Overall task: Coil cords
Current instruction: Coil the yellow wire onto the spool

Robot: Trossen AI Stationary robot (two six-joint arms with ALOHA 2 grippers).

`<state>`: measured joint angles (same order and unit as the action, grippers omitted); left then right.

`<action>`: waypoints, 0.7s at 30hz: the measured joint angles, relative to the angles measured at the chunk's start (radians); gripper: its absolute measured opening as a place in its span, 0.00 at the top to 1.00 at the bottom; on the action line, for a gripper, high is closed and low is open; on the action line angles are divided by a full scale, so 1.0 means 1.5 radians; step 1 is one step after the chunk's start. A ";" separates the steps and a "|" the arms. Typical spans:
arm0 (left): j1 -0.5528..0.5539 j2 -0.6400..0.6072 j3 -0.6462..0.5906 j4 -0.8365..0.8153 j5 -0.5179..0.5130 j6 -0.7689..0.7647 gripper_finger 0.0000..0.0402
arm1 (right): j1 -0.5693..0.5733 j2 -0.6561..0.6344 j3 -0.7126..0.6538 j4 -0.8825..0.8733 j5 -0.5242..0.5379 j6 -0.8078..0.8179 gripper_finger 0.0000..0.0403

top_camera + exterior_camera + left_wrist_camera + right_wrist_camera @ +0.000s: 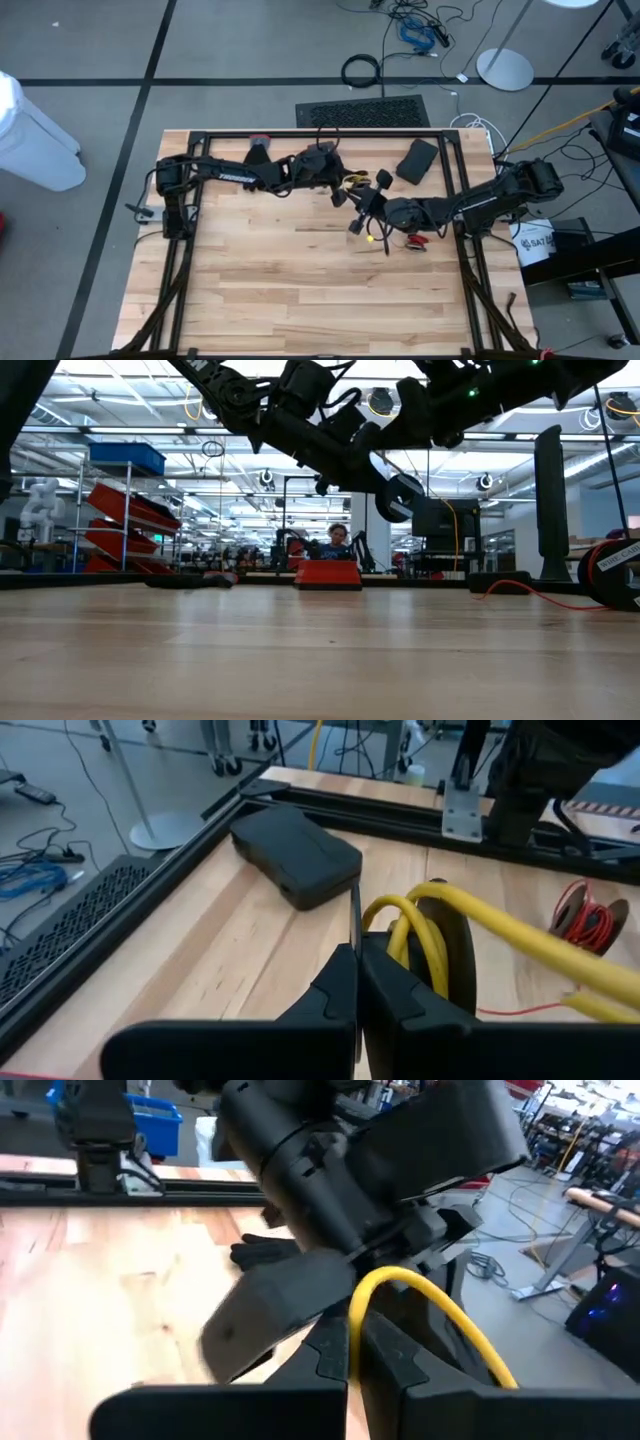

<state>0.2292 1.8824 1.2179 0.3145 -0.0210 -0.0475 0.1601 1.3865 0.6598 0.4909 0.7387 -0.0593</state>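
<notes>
- Closest to the left wrist camera, the left gripper point(356, 982) has its fingers pressed together; I cannot tell whether a strand is pinched between them, though yellow cord point(520, 935) loops just beside the tips.
- Over the table's far middle in the high view, the right gripper point(362, 215) meets it, jaws closed on the yellow cord, which arches up from between its fingers in its own wrist view point(420, 1305).
- Both grippers hang above the wood, probably so one can anchor the cord while the other winds a loop.
- A spool of thin red wire lies on the table just right of the grippers.
- Farther off, a black case point(295, 855) rests near the far rail, untouched.
- Coiling looks barely begun, as the yellow loops are loose.
</notes>
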 joint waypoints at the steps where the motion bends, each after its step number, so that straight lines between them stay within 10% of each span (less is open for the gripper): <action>1: 0.000 0.000 0.000 0.002 0.004 0.000 1.00 | 0.002 0.000 0.000 -0.001 0.007 -0.003 1.00; 21: 0.009 0.000 0.000 0.079 0.053 -0.074 1.00 | 0.002 0.000 -0.039 -0.056 0.048 0.058 1.00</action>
<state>0.2425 1.8820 1.2179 0.4327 0.0588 -0.1590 0.1630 1.3861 0.6013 0.4074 0.8113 0.0275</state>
